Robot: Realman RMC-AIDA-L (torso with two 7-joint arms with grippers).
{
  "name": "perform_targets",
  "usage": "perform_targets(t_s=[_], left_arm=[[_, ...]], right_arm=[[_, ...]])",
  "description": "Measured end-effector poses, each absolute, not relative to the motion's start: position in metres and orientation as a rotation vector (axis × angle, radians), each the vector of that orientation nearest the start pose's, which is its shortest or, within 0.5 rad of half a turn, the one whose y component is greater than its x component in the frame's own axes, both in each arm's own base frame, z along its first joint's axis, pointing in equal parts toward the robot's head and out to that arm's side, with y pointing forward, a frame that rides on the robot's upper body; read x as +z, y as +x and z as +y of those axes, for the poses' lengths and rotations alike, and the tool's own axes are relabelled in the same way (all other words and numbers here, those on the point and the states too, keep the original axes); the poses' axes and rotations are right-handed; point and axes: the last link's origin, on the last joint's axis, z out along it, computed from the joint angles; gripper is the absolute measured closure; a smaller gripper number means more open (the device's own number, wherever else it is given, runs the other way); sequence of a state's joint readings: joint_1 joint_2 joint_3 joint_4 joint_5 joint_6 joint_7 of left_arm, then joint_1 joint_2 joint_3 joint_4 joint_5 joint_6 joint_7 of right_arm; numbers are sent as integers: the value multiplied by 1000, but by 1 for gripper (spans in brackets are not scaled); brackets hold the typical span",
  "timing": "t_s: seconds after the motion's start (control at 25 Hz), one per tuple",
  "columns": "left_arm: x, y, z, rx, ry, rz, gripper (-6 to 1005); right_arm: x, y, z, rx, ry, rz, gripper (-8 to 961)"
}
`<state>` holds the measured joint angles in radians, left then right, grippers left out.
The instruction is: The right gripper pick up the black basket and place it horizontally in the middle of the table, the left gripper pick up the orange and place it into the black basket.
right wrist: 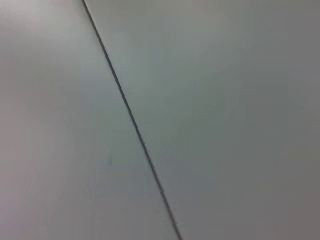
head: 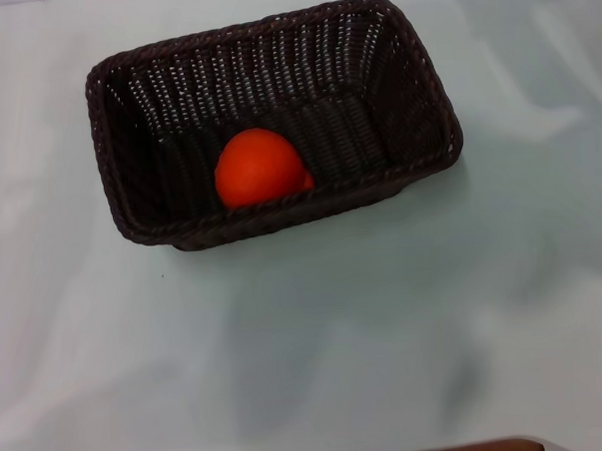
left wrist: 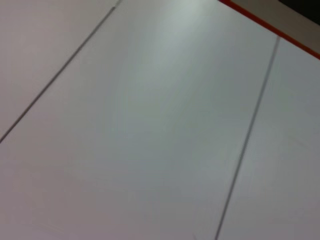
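Note:
The black basket lies lengthwise across the upper middle of the white table in the head view. The orange rests inside it, against the near wall, a little left of the basket's centre. Neither the left gripper nor the right gripper shows in any view. The two wrist views show only pale flat panels with thin dark seams, and none of the task's objects.
A dark brown edge shows at the bottom of the head view. A red-orange strip crosses the corner of the left wrist view. A thin dark seam runs across the right wrist view.

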<state>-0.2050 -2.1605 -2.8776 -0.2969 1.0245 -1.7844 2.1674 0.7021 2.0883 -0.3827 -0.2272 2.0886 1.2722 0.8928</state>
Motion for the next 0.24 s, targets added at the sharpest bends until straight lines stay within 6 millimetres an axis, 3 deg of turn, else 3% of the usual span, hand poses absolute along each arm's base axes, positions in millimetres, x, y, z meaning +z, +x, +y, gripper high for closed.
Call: perform_targets(t_s=[0.24], left_arm=[[84,-351,223,-1401,-1199,-555,76]], right_arm=[[65,240,420,-1229,-532,-1487,208]])
